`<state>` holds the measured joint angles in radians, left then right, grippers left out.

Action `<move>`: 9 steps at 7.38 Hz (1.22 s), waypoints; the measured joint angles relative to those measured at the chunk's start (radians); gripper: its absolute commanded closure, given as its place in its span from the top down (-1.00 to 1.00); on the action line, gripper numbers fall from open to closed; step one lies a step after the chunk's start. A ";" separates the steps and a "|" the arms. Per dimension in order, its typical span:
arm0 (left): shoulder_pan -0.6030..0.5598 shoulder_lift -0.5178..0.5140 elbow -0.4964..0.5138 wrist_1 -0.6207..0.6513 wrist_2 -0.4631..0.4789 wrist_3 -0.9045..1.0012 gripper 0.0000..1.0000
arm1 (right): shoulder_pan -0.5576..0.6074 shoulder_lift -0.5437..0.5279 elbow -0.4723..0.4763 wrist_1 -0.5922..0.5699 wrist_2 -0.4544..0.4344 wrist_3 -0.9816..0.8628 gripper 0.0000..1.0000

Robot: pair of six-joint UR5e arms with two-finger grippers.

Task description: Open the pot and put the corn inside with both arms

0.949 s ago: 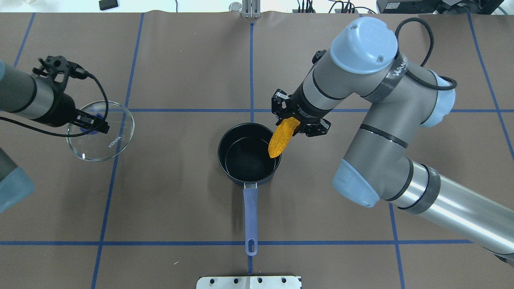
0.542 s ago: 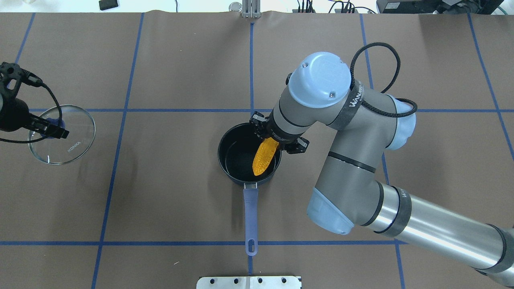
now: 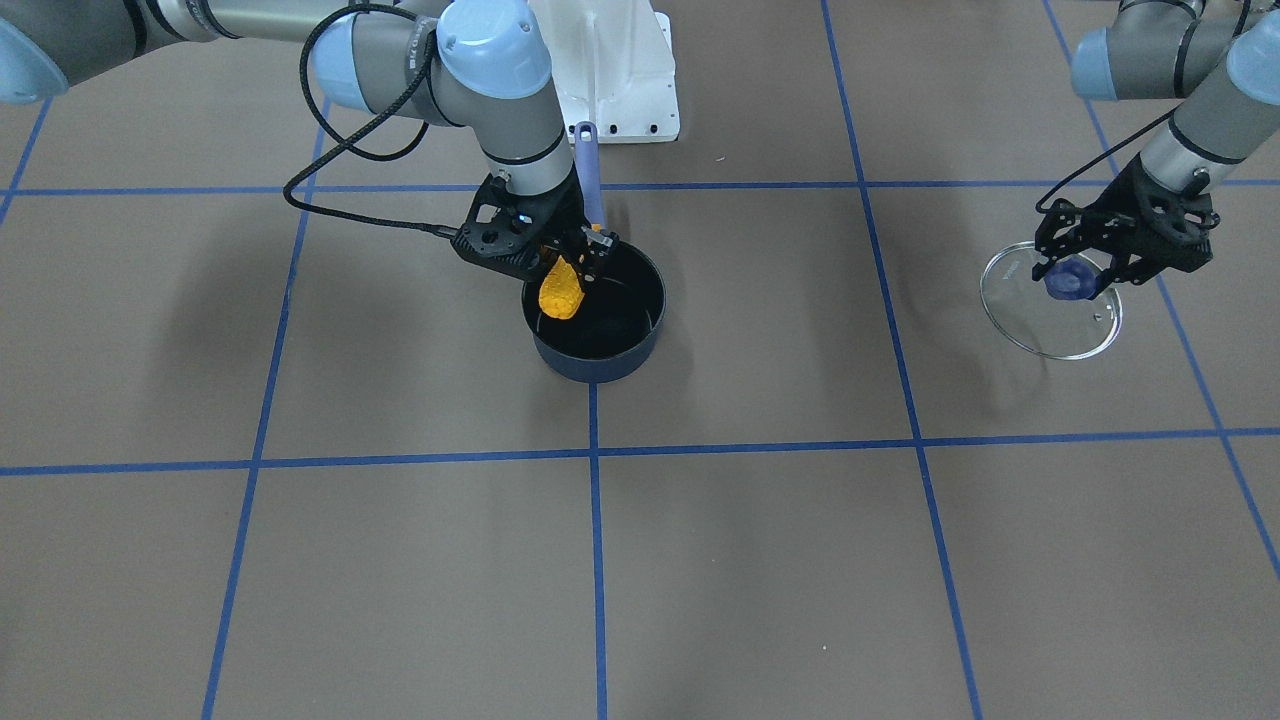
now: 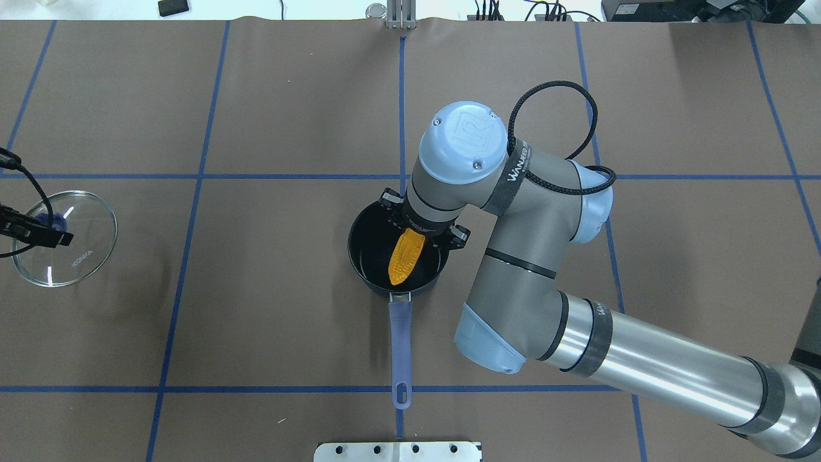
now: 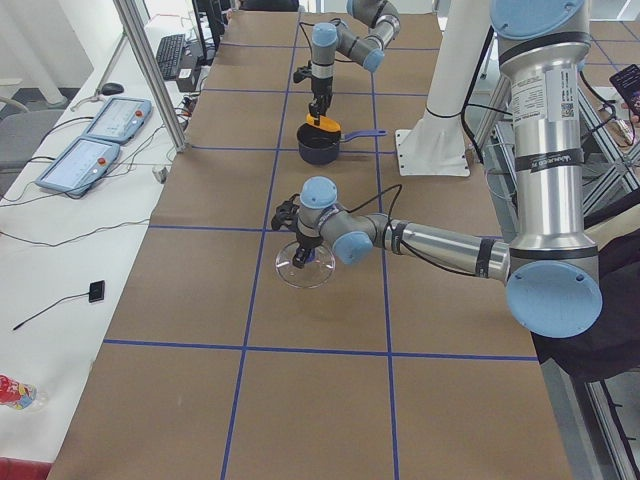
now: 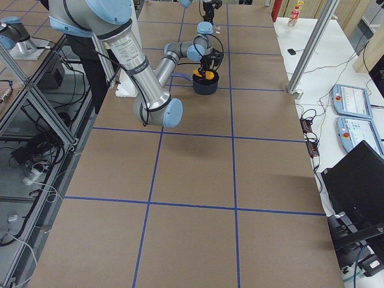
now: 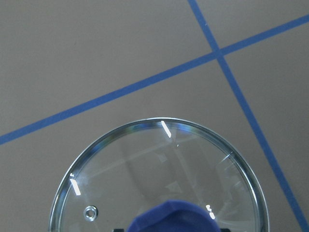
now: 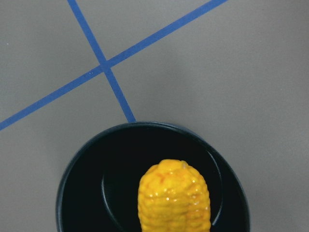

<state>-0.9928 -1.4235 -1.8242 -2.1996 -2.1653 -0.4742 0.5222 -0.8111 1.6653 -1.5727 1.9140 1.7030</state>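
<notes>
Yellow corn [image 4: 405, 256] hangs from right pincer [image 3: 572, 262] — clamped on its top — over pot [image 4: 352, 247]; left pincer [image 3: 1075, 275] grips lid [image 3: 1060, 332].

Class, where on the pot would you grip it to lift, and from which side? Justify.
Grip the pot by its long straight handle from above, closing across its width. It juts level toward the robot's base, clear of the right end effector holding the corn.

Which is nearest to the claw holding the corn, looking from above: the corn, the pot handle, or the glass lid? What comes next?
1. corn: in the right gripper, over the pot.
2. pot handle: pointing toward the robot's base.
3. glass lid: far off at the left edge.
</notes>
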 measured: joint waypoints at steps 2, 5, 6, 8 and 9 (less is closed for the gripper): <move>0.001 0.006 0.004 -0.008 0.003 -0.003 -0.19 | -0.026 0.007 -0.037 0.015 -0.037 -0.002 -0.26; 0.005 -0.011 0.046 -0.010 0.009 -0.009 -0.17 | -0.046 0.006 -0.085 0.091 -0.056 0.005 -0.24; 0.008 -0.021 0.063 -0.010 0.011 -0.008 -0.16 | -0.047 0.006 -0.088 0.096 -0.056 0.006 0.20; 0.010 -0.052 0.092 -0.010 0.013 -0.011 -0.15 | -0.045 0.009 -0.085 0.098 -0.059 -0.001 1.00; 0.010 -0.059 0.096 -0.010 0.013 -0.012 -0.15 | -0.035 0.015 -0.082 0.097 -0.061 -0.009 1.00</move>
<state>-0.9828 -1.4826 -1.7285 -2.2101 -2.1523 -0.4861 0.4871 -0.7964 1.5833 -1.4758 1.8530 1.6941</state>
